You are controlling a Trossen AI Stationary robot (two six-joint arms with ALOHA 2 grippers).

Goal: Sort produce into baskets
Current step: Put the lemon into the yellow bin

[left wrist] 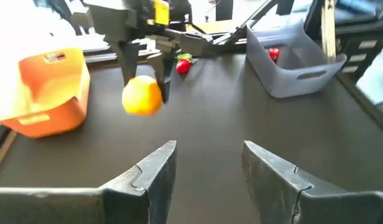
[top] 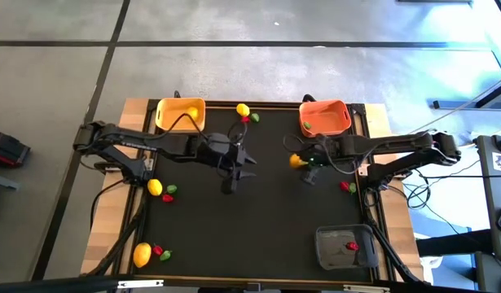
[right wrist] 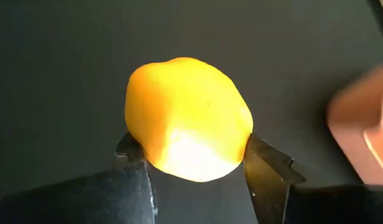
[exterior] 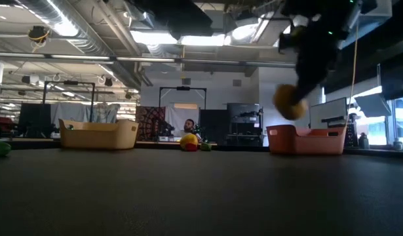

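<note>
- The right tool [exterior: 294,98] hangs above the surface [exterior: 201,196], clamping a yellow lemon [exterior: 289,103] in the air.
- Just beyond sits the orange-red basket [exterior: 306,140].
- The yellow-orange basket [exterior: 98,134] stands far off.
- Between them lies another lemon [exterior: 188,141].

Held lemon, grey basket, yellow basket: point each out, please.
held lemon [right wrist: 188,118], right wrist view, middle of its skin.
grey basket [top: 331,257], high view, floor inside.
yellow basket [exterior: 99,137], low view, front wall.

Bare mat [top: 258,212] mid-table; left arm [top: 152,146] blocks yellow basket [top: 181,114].
</note>
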